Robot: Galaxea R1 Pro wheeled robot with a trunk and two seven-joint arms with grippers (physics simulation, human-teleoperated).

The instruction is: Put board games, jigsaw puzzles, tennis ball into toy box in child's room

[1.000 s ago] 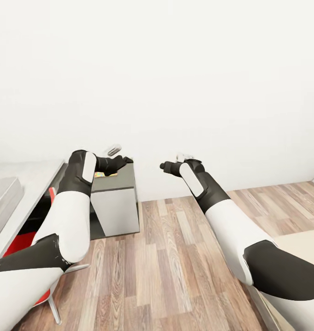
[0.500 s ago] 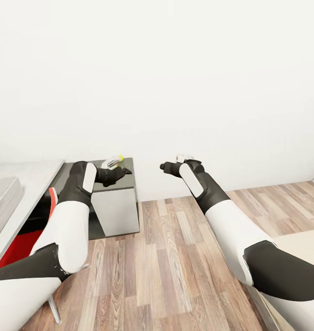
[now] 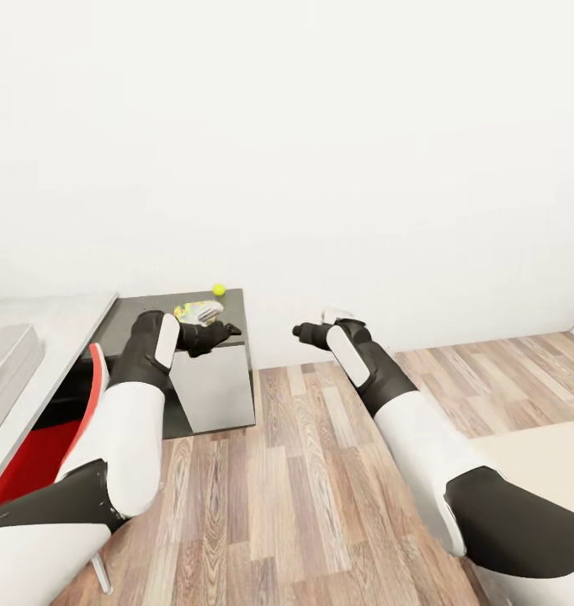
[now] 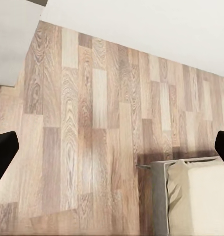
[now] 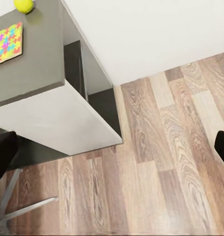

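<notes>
White wall and plank floor, dark desk section (image 3: pixel 204 316) at mid-left, tennis ball (image 3: pixel 219 289) and jigsaw puzzle (image 3: pixel 190 310) on it, toy box (image 3: pixel 2 360) at far left, left gripper (image 3: pixel 224 330) and right gripper (image 3: pixel 302 331) both spread wide, empty.

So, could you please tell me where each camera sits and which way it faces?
Head view: on the head, looking forward and down past both arms, left claw and right claw, at the dark table section and white wall.
Left wrist view: on the left arm, facing plank floor and the bed corner; black fingertips at the edges.
Right wrist view: on the right arm, facing the table. Like the head view, it shows the tennis ball and jigsaw puzzle.
</notes>
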